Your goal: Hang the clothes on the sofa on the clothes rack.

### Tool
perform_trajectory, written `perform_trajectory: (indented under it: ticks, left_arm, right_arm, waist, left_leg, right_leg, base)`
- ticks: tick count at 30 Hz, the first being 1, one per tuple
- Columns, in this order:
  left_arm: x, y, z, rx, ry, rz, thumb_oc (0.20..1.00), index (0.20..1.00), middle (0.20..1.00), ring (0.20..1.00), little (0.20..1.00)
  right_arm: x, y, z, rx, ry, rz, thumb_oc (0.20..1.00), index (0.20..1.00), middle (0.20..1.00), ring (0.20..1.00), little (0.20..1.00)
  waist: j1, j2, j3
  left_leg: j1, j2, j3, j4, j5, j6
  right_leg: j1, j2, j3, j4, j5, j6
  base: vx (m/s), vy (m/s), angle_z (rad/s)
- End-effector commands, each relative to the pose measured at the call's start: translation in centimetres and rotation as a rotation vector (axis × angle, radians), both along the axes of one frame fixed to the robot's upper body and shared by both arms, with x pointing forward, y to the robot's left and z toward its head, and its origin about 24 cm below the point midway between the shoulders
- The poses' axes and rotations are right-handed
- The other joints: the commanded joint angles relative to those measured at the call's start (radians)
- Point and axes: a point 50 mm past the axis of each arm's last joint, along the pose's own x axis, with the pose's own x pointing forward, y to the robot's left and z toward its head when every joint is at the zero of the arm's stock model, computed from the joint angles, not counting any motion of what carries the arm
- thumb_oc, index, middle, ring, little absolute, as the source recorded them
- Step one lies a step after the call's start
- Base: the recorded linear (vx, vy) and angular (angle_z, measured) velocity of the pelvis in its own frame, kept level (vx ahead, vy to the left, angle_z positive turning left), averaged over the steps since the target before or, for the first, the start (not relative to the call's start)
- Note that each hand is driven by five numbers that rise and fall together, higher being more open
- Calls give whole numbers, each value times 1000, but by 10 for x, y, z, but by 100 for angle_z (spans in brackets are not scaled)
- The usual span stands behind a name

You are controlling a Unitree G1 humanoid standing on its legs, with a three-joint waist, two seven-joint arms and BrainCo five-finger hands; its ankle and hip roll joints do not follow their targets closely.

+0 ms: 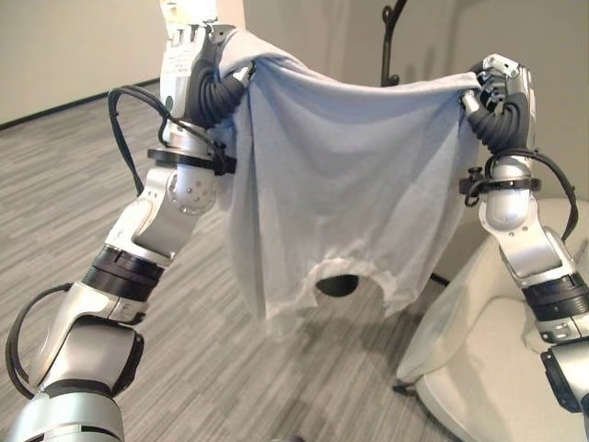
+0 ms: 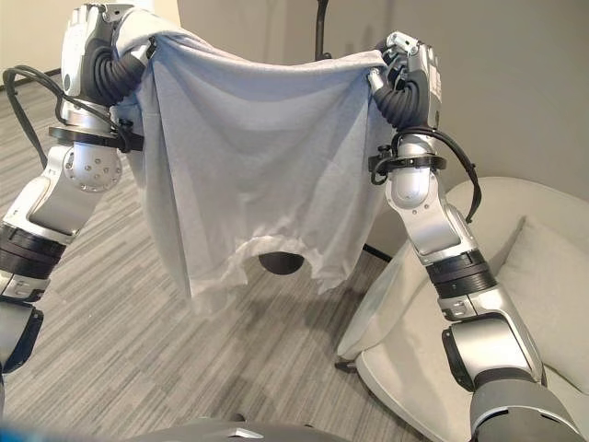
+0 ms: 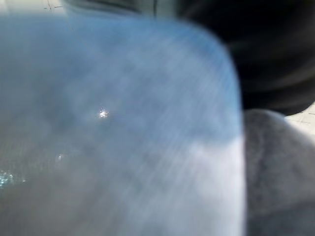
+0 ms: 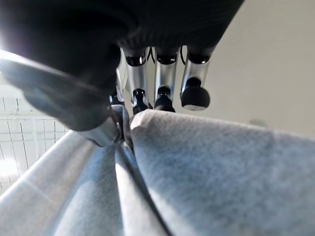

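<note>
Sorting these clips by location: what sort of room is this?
Probably a living room or a lounge mock-up: a cream sofa with a cushion, grey wood-look floor, and a dark clothes rack behind the pale blue shirt held up between both hands.

The shirt (image 1: 340, 184) was pale blue-grey and plain. Behind the shirt, the rack (image 1: 391, 41) was black. Below the shirt, the floor (image 1: 74, 175) had grey stripes. Beside the shirt, the sofa (image 2: 515, 276) was cream white.
</note>
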Motion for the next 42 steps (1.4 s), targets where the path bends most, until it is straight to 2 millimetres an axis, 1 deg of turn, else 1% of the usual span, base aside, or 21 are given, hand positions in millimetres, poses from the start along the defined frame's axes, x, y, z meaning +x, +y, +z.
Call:
perform_trajectory:
  ticks: [1, 8, 10, 12, 15, 16, 17, 19, 23, 28, 35, 42]
  left_arm:
    - [4, -2, 10, -7, -37, 7, 200, 200, 200, 200, 200]
    - [3, 2, 7, -13, -28, 17, 200, 200, 200, 200, 200]
    - [1, 5, 7, -17, -33, 21, 200, 200, 200, 200, 200]
    - [0, 5, 8, -17, -34, 20, 200, 200, 200, 200, 200]
    - [0, 5, 10, -21, -42, 17, 200, 200, 200, 200, 200]
    - [-1, 3, 13, -29, -55, 4, 200, 200, 200, 200, 200]
    - [-1, 2, 13, -32, -55, 2, 200, 200, 200, 200, 200]
    - [1, 0, 10, -23, -45, 2, 200, 200, 200, 200, 200]
    - [2, -3, 7, -14, -29, -10, 200, 200, 200, 200, 200]
    - [3, -3, 5, -16, -25, -6, 200, 200, 200, 200, 200]
    - [3, 1, 3, -24, -19, 4, 200, 200, 200, 200, 200]
    - [3, -5, 3, -16, -18, -14, 200, 200, 200, 200, 200]
  right_arm:
    - [-3, -13, 10, -2, -44, -30, 200, 200, 200, 200, 200]
    - [-3, -14, 7, -1, -32, -29, 200, 200, 200, 200, 200]
    - [-3, -14, 4, 8, -20, -21, 200, 200, 200, 200, 200]
    - [-2, -13, 3, 10, -14, -9, 200, 200, 200, 200, 200]
    - [-2, -12, 5, 7, -17, -3, 200, 200, 200, 200, 200]
    - [-2, -8, 10, 5, -36, 10, 200, 200, 200, 200, 200]
    - [-1, -8, 10, 5, -36, 9, 200, 200, 200, 200, 200]
    - [1, -8, 8, -4, -21, 7, 200, 200, 200, 200, 200]
    - [2, -5, 4, -32, -2, 7, 200, 200, 200, 200, 200]
    - [3, -3, 0, -35, 9, 12, 200, 200, 200, 200, 200]
    - [4, -1, -3, -37, 20, 9, 200, 200, 200, 200, 200]
    - [5, -3, -5, -54, 29, -8, 200, 200, 200, 200, 200]
  waist:
    - [3, 44, -123]
    - [-2, 49, -122]
    - [-5, 50, -117]
    - [-3, 48, -109]
    - [-2, 42, -89]
    - [1, 39, -62]
    - [-3, 39, -63]
    - [-9, 42, -77]
    - [-15, 44, -99]
    - [-14, 48, -108]
    - [-12, 47, -114]
    - [-8, 47, -111]
  left_leg:
    - [30, 63, 16, -83, -32, -57]
    - [37, 76, 25, -85, -34, -68]
    - [34, 85, 20, -84, -30, -74]
    - [29, 90, 11, -73, -31, -74]
    - [-4, 89, -5, -17, -46, -73]
    - [-52, 80, -22, 40, -51, -79]
    - [-59, 78, -27, 41, -54, -79]
    - [-44, 81, -16, 10, -48, -73]
    - [-13, 84, 7, -37, -34, -75]
    - [19, 87, 23, -74, -25, -77]
    - [29, 87, 34, -85, -25, -79]
    - [37, 86, 33, -86, -30, -78]
  right_leg:
    - [-39, 32, -34, 12, -54, 77]
    - [-31, 36, -38, 12, -63, 73]
    - [-34, 40, -42, 12, -64, 68]
    - [-37, 45, -41, 12, -62, 66]
    - [-42, 45, -43, 13, -56, 61]
    - [-50, 40, -45, 14, -49, 59]
    - [-53, 39, -49, 14, -47, 59]
    - [-50, 39, -55, 14, -46, 60]
    - [-40, 40, -50, 13, -52, 59]
    - [-33, 38, -43, 12, -54, 62]
    - [-32, 28, -51, 12, -53, 67]
    - [-28, 25, -59, 12, -50, 71]
  base:
    - [15, -48, -6]
    - [8, -41, -2]
    - [-22, -85, -2]
    - [-32, -68, 3]
    - [-88, -38, 10]
    - [-103, -1, 18]
    - [-87, 8, 21]
    - [29, 30, 14]
    - [50, 33, -1]
    - [28, 25, -8]
    - [3, 7, 0]
    - [0, 0, 0]
